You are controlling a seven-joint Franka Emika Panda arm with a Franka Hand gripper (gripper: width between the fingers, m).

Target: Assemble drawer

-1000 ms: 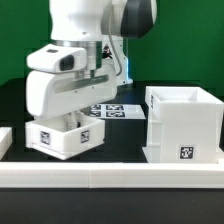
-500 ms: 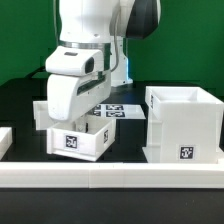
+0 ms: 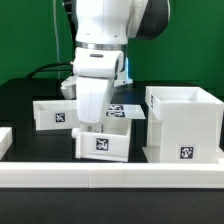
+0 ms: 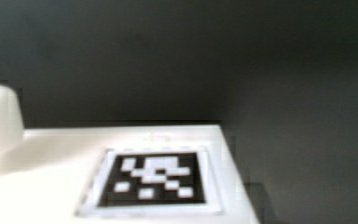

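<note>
My gripper point(image 3: 96, 124) reaches down into a small white tray point(image 3: 103, 143) with a square tag on its front and is shut on it. The fingertips are hidden by the hand and the tray wall. This tray stands just to the exterior view's left of the tall white casing point(image 3: 183, 125), with a narrow gap between them. A second tagged tray point(image 3: 55, 113) sits further back to the left. The wrist view shows a white tray surface with a black-and-white tag point(image 4: 155, 180) over the dark table; no fingers show there.
The marker board point(image 3: 126, 110) lies behind the held tray. The low white border wall point(image 3: 110, 176) runs along the front edge. A white piece point(image 3: 4, 138) shows at the far left edge. Black table point(image 3: 30, 140) lies between the trays and the wall.
The arm has carried the held tray toward the exterior view's right, close to the casing. The second tray behind it has come into view.
</note>
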